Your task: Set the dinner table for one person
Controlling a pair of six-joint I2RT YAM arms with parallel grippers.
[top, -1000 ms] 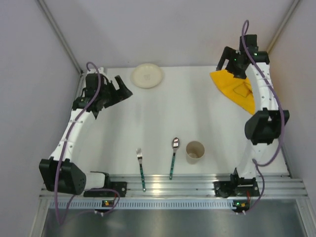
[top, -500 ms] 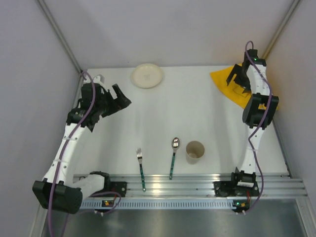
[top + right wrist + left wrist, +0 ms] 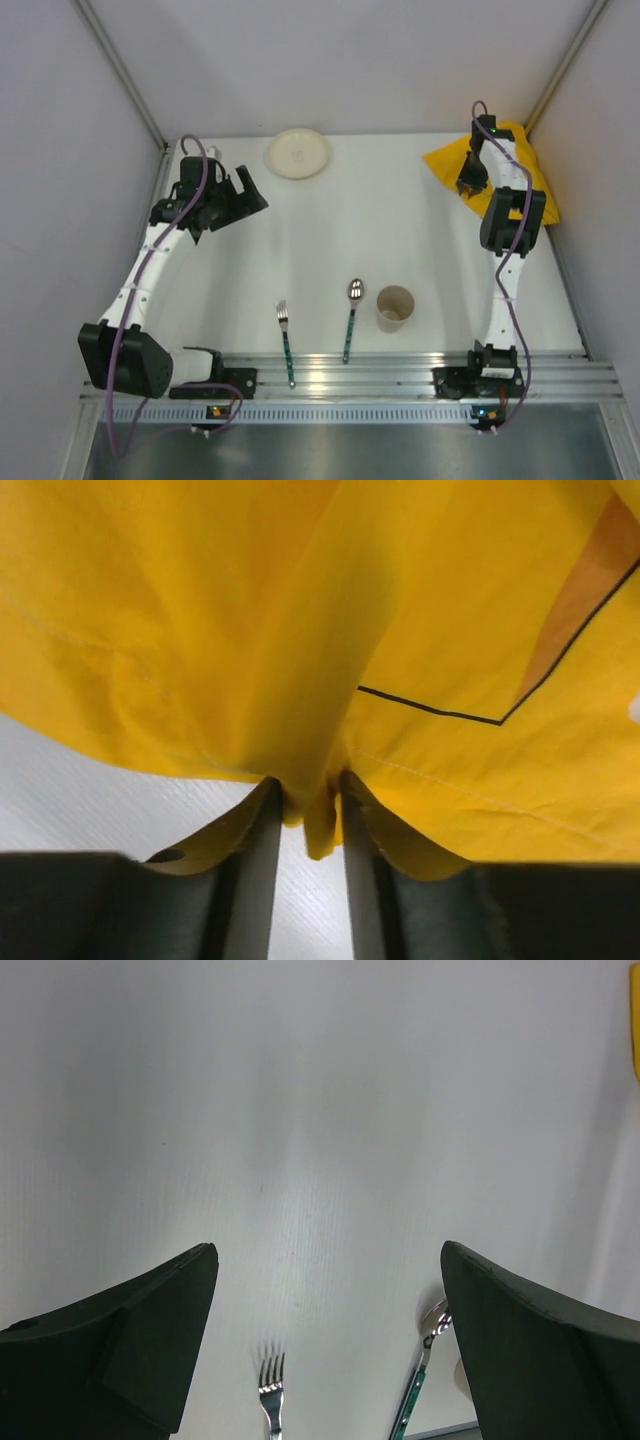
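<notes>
The right gripper point(image 3: 305, 802) pinches a fold of the yellow placemat point(image 3: 445, 161), well behind the upright cup point(image 3: 394, 307); the left gripper point(image 3: 330, 1260) is spread.

Seen from above, the right arm point(image 3: 512, 210) covers the middle of the yellow-orange cloth placemat point(image 3: 443, 160), and the fingertips of the right gripper point(image 3: 305, 798) can be made out there. Its wrist camera crops the cloth on three sides, the print showing only as one black line and an orange patch. The left wrist view cuts the green-handled metal fork point(image 3: 270, 1398) to its tines and the matching green-handled metal spoon point(image 3: 424, 1360) partway down the handle
</notes>
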